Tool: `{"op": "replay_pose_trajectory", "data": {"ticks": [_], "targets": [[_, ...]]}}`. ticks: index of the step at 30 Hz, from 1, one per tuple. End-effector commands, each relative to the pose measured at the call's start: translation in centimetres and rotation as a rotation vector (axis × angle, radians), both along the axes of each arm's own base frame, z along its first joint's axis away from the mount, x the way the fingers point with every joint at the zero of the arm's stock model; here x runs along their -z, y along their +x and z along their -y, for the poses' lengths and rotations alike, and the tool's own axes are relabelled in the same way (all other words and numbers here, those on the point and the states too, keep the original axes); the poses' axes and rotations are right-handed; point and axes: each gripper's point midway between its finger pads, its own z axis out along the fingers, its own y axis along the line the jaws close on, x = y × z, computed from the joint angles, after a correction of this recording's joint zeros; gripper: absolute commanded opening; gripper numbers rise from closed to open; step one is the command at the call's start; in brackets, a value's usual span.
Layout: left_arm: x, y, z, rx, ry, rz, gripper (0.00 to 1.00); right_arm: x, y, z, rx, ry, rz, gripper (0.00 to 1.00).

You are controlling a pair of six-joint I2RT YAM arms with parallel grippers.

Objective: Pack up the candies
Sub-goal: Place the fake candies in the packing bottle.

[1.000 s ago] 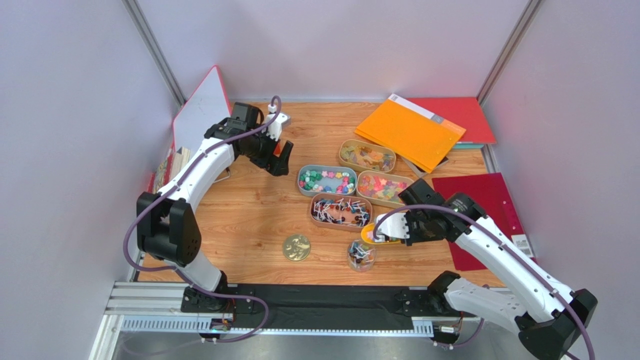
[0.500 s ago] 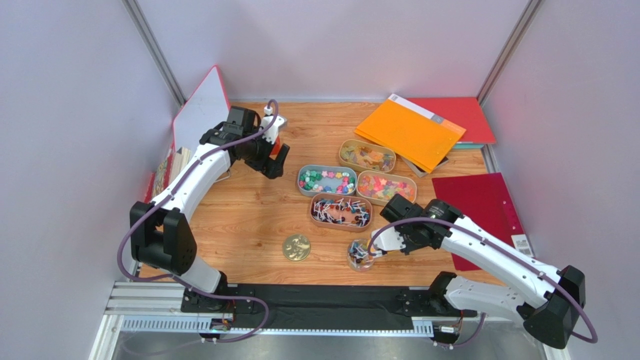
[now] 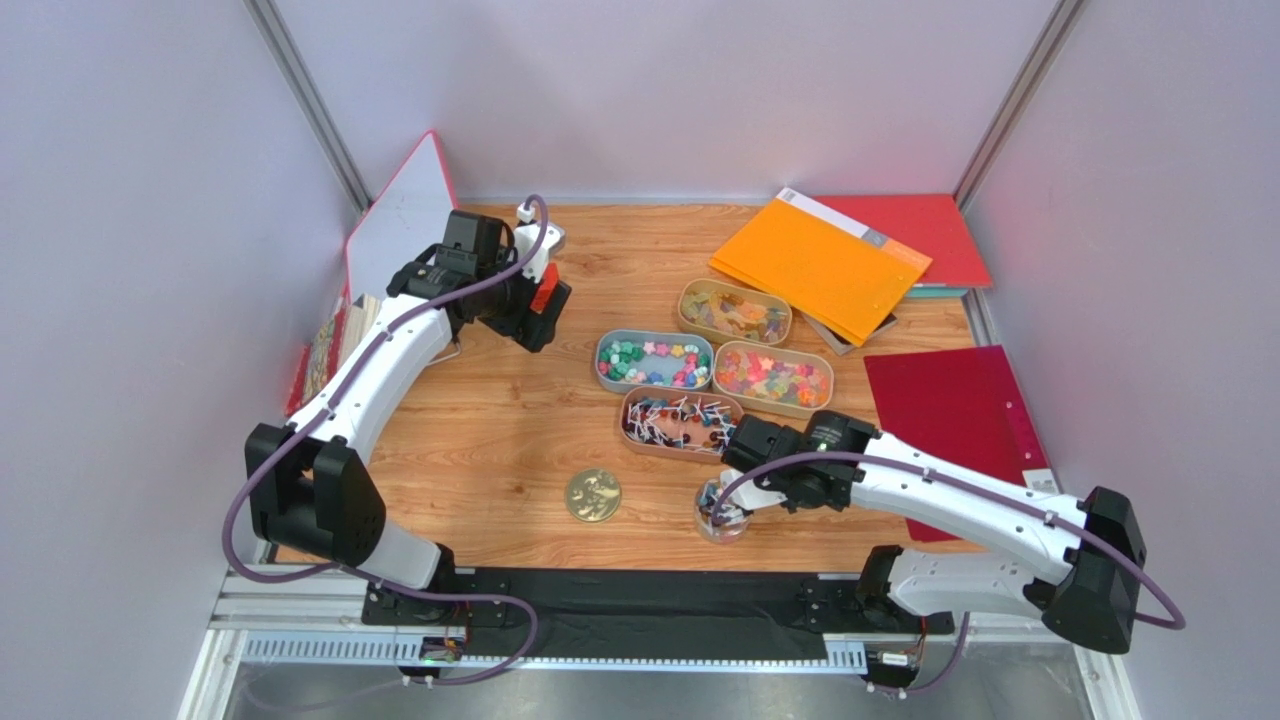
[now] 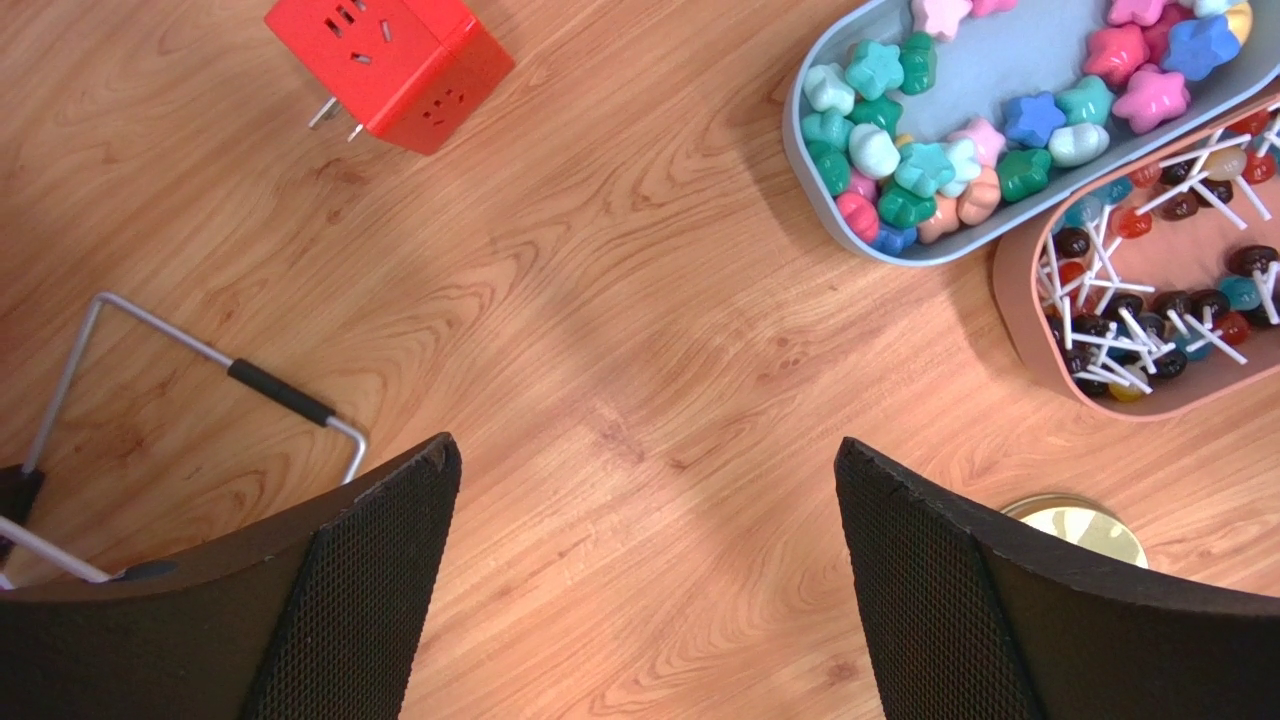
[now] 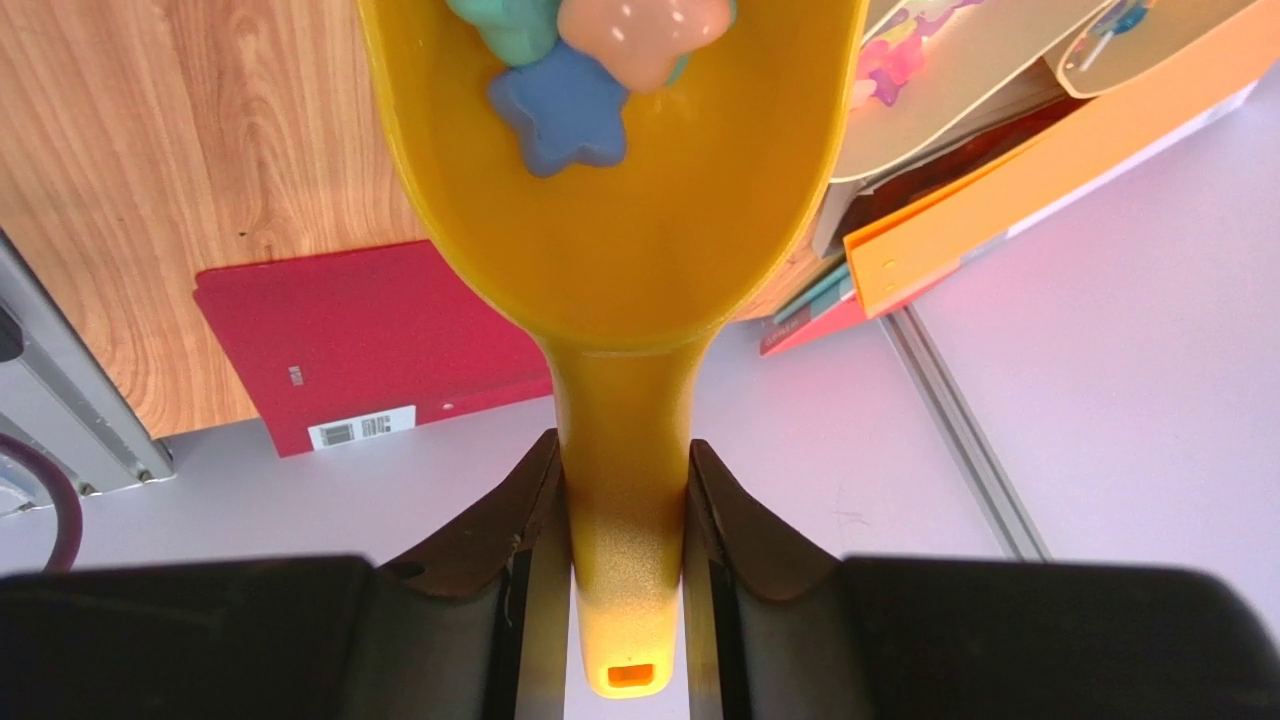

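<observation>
Jaws of the left arm (image 3: 394, 333) are standing spread wide above bare worktop (image 4: 631, 345), with a red cube (image 4: 391, 68) lying just beyond them. Most candies (image 3: 655, 362) are sitting in four oval trays (image 3: 601, 368) mid-worktop, and a gold lid (image 3: 592, 495) is lying nearer the arms. Right of it, the jaws of the right arm (image 3: 932, 488) are pinching a yellow scoop (image 5: 616, 225) by its handle. Star-shaped candies are lying in its bowl, which is apparently hanging over a small jar (image 3: 720, 513).
</observation>
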Motion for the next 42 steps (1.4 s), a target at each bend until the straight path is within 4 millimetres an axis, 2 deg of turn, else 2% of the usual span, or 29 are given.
{"op": "replay_pose_trajectory", "data": {"ticks": [1,7,12,29,33,42], "targets": [[-1.5,0.0,-0.4,-0.008,-0.001,0.060,1.00,-2.5,-1.2,3.8,0.030,-0.250,0.008,0.00],[-2.2,-0.2,-0.2,-0.004,-0.018,0.073,1.00,-2.7,-1.4,3.8,0.025,-0.307,0.012,0.00],[-2.8,-0.3,0.0,0.000,-0.037,0.084,1.00,-2.8,-1.8,4.7,0.021,-0.358,0.013,0.00],[-4.6,0.2,-0.1,-0.017,-0.044,0.136,1.00,-4.1,-0.8,6.5,-0.080,-0.434,0.112,0.00],[-4.9,0.2,-0.3,-0.025,-0.041,0.144,1.00,-4.4,-0.5,6.3,-0.110,-0.462,0.111,0.00],[-5.1,-0.1,-0.6,-0.026,-0.024,0.143,1.00,-3.4,-1.4,6.3,-0.035,-0.394,0.078,0.00]]}}
